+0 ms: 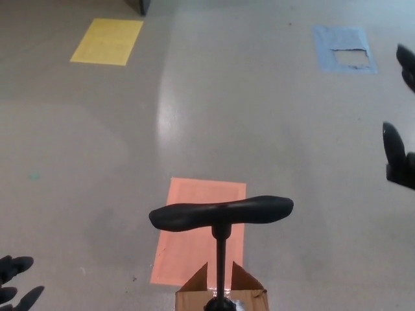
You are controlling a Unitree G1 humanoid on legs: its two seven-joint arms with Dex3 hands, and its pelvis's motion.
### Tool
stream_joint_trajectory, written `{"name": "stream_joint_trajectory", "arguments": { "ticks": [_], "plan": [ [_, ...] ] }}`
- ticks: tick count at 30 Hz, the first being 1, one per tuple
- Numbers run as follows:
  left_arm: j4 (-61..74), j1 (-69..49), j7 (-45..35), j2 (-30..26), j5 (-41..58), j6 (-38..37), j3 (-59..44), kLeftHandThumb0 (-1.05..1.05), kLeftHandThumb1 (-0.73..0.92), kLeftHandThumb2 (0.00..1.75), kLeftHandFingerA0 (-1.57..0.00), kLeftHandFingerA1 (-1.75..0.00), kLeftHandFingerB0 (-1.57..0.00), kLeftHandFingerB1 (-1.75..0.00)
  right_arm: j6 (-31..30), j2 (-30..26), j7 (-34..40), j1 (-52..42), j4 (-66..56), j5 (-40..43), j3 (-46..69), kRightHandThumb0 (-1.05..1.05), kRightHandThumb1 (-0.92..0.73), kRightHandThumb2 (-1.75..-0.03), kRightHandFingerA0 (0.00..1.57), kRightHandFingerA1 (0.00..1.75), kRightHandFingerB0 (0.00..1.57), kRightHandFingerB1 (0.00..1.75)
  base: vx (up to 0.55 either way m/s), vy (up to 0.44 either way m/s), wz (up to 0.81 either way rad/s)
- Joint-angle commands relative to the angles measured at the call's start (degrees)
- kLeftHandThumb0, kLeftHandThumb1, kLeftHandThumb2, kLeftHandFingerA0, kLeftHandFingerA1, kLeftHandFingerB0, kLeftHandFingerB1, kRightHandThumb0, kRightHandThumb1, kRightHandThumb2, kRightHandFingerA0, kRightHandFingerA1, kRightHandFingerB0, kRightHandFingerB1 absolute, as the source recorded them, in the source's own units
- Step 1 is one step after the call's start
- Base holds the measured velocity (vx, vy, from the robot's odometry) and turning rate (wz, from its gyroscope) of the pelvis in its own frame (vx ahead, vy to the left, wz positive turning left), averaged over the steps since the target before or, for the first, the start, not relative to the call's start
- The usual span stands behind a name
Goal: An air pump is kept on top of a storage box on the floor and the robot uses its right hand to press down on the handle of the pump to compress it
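The air pump's black T-shaped handle (221, 212) stands raised at the bottom centre on a thin black shaft (221, 265). The shaft runs down into a brown cardboard storage box (222, 291) cut off by the bottom edge. My right hand (400, 136) is at the far right edge, level with the upper half of the picture, well right of and apart from the handle, fingers spread and empty. My left hand (15, 280) shows only its fingertips at the bottom left corner, apart and holding nothing.
The grey floor carries coloured patches: an orange one (194, 227) under and behind the box, a yellow one (107, 42) at the far left, a torn blue one (343, 50) at the far right. A dark object's corner (144, 6) shows at the top.
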State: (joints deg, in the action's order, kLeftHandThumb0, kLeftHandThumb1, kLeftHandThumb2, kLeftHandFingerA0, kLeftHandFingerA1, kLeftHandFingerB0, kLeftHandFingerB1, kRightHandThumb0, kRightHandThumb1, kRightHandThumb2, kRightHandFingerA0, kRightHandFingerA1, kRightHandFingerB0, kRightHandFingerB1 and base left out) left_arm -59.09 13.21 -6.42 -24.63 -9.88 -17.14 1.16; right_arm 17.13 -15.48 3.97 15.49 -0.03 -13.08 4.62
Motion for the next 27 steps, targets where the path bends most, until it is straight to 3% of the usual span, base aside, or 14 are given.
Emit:
{"name": "stream_joint_trajectory", "arguments": {
  "ticks": [1, 13, 14, 15, 16, 21, 22, 27],
  "plan": [
    [0.38, -0.94, -3.22, -2.55, 1.63, -4.4, -1.29, -0.6, 0.85, 0.65, -0.23, -0.33, -0.17, -0.3, -19.31, -5.72, -16.79, 18.88, -39.26, 5.17, -7.72, -0.89, -0.82, -1.11, 0.08, 0.16, 0.07, 0.13, 0.0, 0.0, 0.0],
    [-0.38, -1.42, -3.98, -2.01, 1.94, -4.67, -1.38, -0.6, 0.84, 0.65, -0.26, -0.34, -0.18, -0.3, -28.96, -2.44, -23.6, 27.93, -37.16, -0.7, -17.68, -0.89, -0.85, -1.13, 0.05, 0.18, 0.04, 0.13, 0.0, 0.0, 0.0],
    [-0.48, -1.51, -4.24, -1.9, 2.07, -4.51, -1.42, -0.65, 0.71, 0.86, -0.19, -0.42, -0.14, -0.39, -30.11, -1.74, -24.4, 29.28, -36.34, -2.33, -19.57, -0.86, -0.85, -1.14, 0.01, 0.17, 0.01, 0.15, 0.0, 0.0, 0.0],
    [-0.51, -1.52, -4.33, -1.88, 2.11, -4.47, -1.45, -0.65, 0.71, 0.86, -0.19, -0.42, -0.14, -0.39, -30.45, -1.61, -24.58, 29.6, -36.2, -2.68, -20.03, -0.86, -0.85, -1.14, 0.01, 0.17, 0.01, 0.15, 0.0, 0.0, 0.0],
    [-0.81, -1.55, -4.49, -1.78, 2.19, -4.59, -1.52, -0.59, 0.84, 0.65, -0.25, -0.34, -0.17, -0.29, -31.41, -0.92, -24.94, 30.53, -35.46, -3.4, -21.63, -0.87, -0.85, -1.15, 0.0, 0.14, 0.0, 0.14, 0.0, 0.0, 0.0],
    [-1.06, -1.59, -4.52, -1.85, 1.79, -4.49, -1.28, -0.6, 0.84, 0.65, -0.24, -0.34, -0.16, -0.29, -33.96, 1.64, -25.46, 33.13, -32.89, -6.05, -26.61, -0.87, -0.84, -1.14, 0.0, 0.13, 0.0, 0.13, 0.0, 0.0, 0.0],
    [-1.12, -1.52, -4.36, -1.85, 1.64, -4.5, -1.21, -0.65, 0.71, 0.86, -0.18, -0.42, -0.14, -0.39, -34.73, 2.09, -25.77, 33.58, -32.39, -6.65, -27.71, -0.88, -0.85, -1.14, 0.0, 0.11, 0.0, 0.11, 0.0, 0.0, 0.0],
    [-1.75, -1.2, -4.58, -1.75, 1.66, -4.82, -1.26, -0.65, 0.71, 0.86, -0.18, -0.42, -0.14, -0.4, -36.45, 3.97, -26.35, 33.93, -29.45, -9.62, -32.72, -0.88, -0.85, -1.15, 0.0, 0.13, 0.0, 0.13, 0.0, 0.0, 0.0]
  ]
}}
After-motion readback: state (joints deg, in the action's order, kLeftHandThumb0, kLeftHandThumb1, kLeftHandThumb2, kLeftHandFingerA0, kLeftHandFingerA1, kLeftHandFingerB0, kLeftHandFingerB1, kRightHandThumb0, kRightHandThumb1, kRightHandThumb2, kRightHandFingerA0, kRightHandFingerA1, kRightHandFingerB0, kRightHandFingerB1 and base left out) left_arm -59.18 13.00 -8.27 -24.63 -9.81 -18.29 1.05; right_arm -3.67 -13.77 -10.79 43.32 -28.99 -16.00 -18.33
